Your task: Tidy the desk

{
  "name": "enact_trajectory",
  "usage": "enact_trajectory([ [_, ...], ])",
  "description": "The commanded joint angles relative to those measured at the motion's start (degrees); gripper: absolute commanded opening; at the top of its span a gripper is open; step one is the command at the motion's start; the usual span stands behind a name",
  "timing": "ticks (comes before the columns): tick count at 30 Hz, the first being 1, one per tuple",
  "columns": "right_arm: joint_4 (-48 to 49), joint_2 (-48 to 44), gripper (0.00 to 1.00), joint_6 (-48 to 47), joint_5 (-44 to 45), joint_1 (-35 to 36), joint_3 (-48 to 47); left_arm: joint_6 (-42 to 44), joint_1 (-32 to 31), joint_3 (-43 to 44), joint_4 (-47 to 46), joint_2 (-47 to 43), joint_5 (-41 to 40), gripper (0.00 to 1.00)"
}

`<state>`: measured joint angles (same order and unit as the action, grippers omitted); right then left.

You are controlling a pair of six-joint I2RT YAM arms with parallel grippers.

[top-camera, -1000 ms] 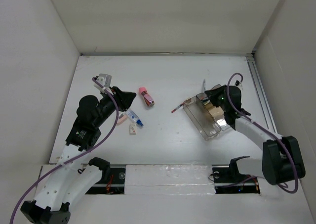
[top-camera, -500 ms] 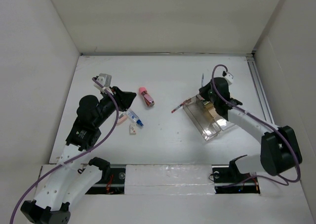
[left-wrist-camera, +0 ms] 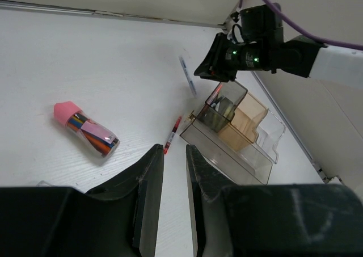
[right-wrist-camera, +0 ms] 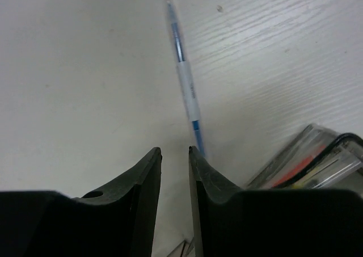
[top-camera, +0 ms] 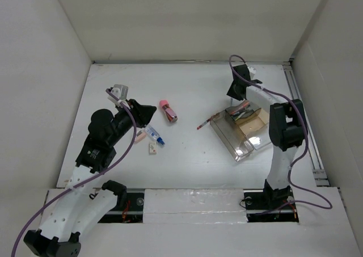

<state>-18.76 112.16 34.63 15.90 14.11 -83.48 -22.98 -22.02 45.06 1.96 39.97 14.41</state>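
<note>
Both closed to narrow slit, empty: left gripper (left-wrist-camera: 173,149) over desk (left-wrist-camera: 85,58), right gripper (right-wrist-camera: 174,150) beside blue pen (right-wrist-camera: 186,92).

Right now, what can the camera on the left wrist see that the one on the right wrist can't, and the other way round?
Only the left wrist view shows the pink-capped tube, the red pen beside the clear tray, the right arm from outside, and the left fingers. Only the right wrist view looks past the right fingers at the blue pen up close, so that its white label shows. Both show the blue pen lying on the white desk, and part of the clear tray with things inside it.
</note>
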Motion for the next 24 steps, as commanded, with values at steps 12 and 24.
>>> enact_trajectory([
  [12,-8.57,8.34,0.41,-3.69,-1.22,-2.77,-9.59,0.31,0.31,1.52,-2.92,-1.56,0.18,0.19],
  [24,-12.69,12.55,0.34,-4.40,-4.12,-2.77,-16.18,0.31,0.31,1.52,-2.92,-1.99,0.26,0.19],
])
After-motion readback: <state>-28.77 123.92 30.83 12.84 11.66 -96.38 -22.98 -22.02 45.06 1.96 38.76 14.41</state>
